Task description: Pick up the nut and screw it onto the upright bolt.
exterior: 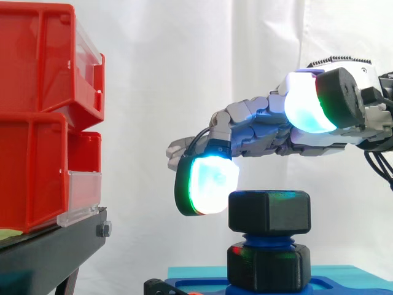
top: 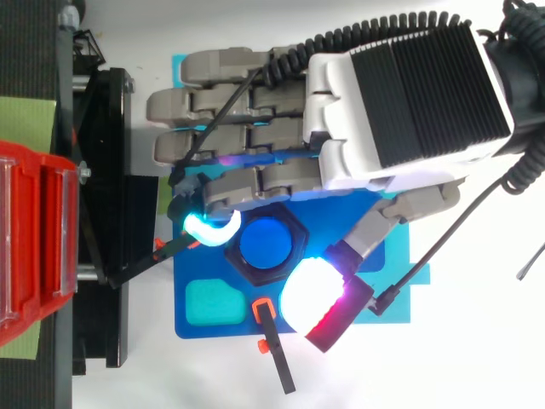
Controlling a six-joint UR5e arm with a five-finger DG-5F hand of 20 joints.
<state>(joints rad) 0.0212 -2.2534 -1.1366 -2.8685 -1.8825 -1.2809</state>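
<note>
At the left edge, stacked red plastic bins (exterior: 37, 123) on a black metal stand (exterior: 55, 252), well apart from the work. From the right, above the fixture, the grey multi-fingered robot hand (top: 400, 102): loosely spread, clasping nothing, with 1 glowing fingertip pad (exterior: 212, 181) bent down at the left flank of the nut and the thumb pad (exterior: 304, 104) raised clear above it. Below, a flat blue base plate (top: 192, 260) on a cyan sheet (exterior: 350, 271). On the plate, 1 black hexagonal collar (exterior: 267, 267) at the bolt's foot. Above that, the black hexagonal plastic nut (exterior: 270, 212), already seated on the upright blue threaded bolt (top: 266, 243), threads showing beneath. Looks like the screwing step, pick-up done. Next calls for lowering the thumb opposite the finger, pinching 2 flats, and turning without tilting the nut.
</note>
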